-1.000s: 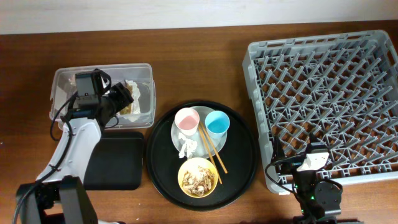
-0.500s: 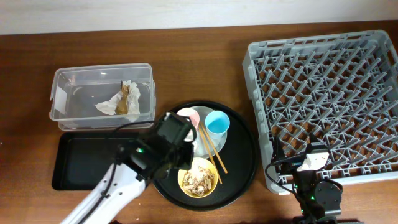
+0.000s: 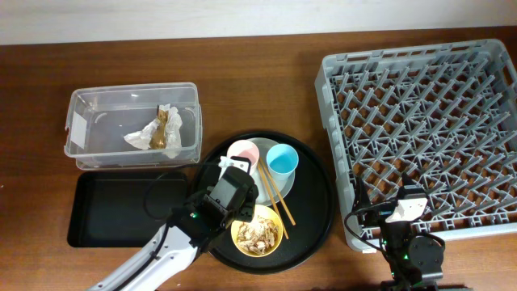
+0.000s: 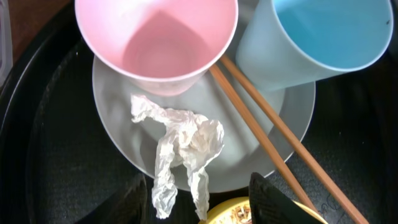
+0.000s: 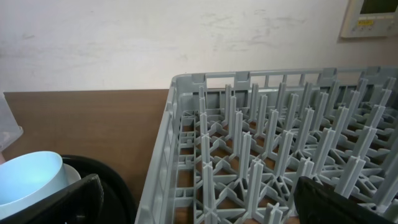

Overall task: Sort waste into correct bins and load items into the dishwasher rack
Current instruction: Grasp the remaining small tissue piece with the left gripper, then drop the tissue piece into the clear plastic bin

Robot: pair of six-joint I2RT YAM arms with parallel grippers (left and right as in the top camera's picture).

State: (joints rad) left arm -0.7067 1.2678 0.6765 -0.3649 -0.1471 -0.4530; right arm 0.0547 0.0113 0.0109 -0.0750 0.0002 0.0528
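The left tool [image 4: 202,202] is seen spread apart just above the plate [image 4: 267,149], and nothing is clamped. The lower strands of the crumpled white napkin [image 4: 183,146] lie between its fingers [image 4: 138,198]; whether they are touched cannot be told. The napkin rests on the plate, in front of the pink cup [image 4: 155,43]. The blue cup [image 4: 311,37] stands on the plate beside the pink one, and the chopsticks [image 4: 258,121] are laid slanting between them. The yellow bowl [image 3: 275,245], holding beige food scraps [image 3: 258,233], is set on the round black tray [image 3: 319,230] next to the plate.

The right tool [image 5: 199,199] is held wide apart and empty at the near corner of the grey rack [image 5: 249,143].

A shallow black tray [image 3: 105,218] lies on the worktop [image 3: 32,97]. Behind it, white paper [image 3: 139,139] and a brown-gold wrapper [image 3: 166,128] are kept in the clear tub [image 3: 133,91]. The writing on the tub's white label [image 3: 78,128] is too small to be read.
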